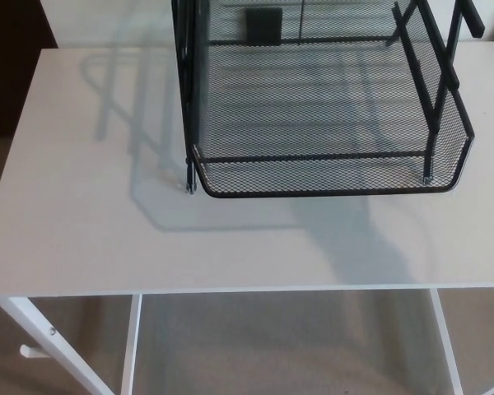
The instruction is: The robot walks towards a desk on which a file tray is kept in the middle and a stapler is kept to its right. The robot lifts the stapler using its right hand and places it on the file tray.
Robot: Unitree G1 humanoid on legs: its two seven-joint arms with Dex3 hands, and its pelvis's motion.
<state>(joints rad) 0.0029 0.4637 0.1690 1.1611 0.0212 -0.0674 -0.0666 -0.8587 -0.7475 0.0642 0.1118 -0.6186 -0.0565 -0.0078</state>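
Looking down, I am facing a white desk that is filling most of my view, its front edge running across the lower part. Below that edge a beige carpet is showing between the white bars of the frame.

On the desk top a black mesh file tray is sitting, from the middle over to the right and running off the top of the view. Its curved front rim is pointing toward me and its small front feet are resting on the desk. The tray is throwing a grey shadow across the desk to its left and toward me. Black uprights are rising along the tray's left side, and slanted bars are crossing its right side.

A slanting white desk leg is showing at the lower left. Through the mesh at the back of the tray a small dark block is showing. I cannot tell whether it is the stapler, or whether it is lying in the tray or behind it.

Neither my right hand nor my left hand is showing, so I cannot tell how far either is open or whether either is holding anything.
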